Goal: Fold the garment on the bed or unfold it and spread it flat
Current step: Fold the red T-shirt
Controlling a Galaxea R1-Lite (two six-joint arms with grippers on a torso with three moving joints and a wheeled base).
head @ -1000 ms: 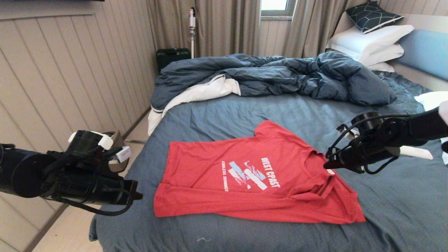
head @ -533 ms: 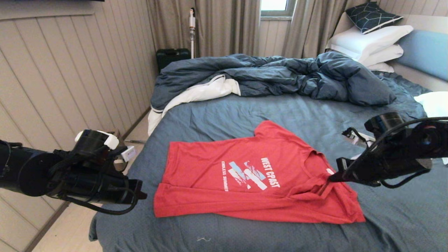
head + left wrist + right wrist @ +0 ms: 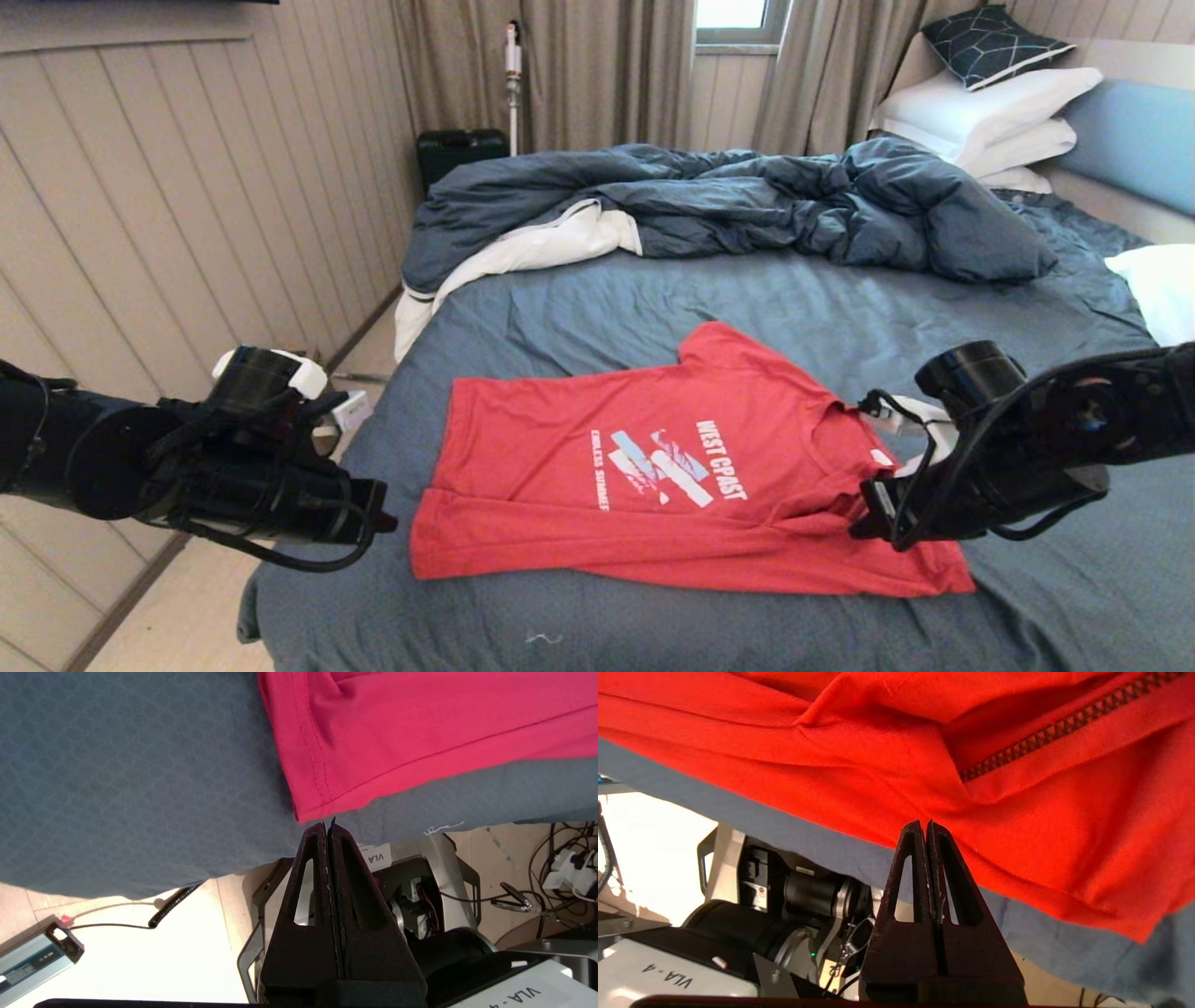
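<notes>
The garment (image 3: 653, 467), a red T-shirt with a white "WEST COAST" print, lies spread on the bed (image 3: 766, 308), its near long edge folded over. My left gripper (image 3: 385, 523) is shut and empty, hovering just left of the shirt's near-left hem corner (image 3: 303, 812). The right gripper (image 3: 857, 530) is shut with nothing between its fingers, its tips over the wrinkled shoulder cloth (image 3: 1017, 826) by the collar. In both wrist views the fingers meet, with cloth beyond the tips (image 3: 327, 825) (image 3: 923, 824).
A rumpled dark blue duvet (image 3: 747, 201) with white lining lies across the far half of the bed. White pillows (image 3: 990, 117) and the light-blue headboard (image 3: 1134, 140) are at the right. Floor and a panelled wall (image 3: 187, 205) run along the left.
My right arm has swung toward me, from above the collar to over the near shoulder. My left arm crept slightly right toward the hem corner. The shirt has not moved.
</notes>
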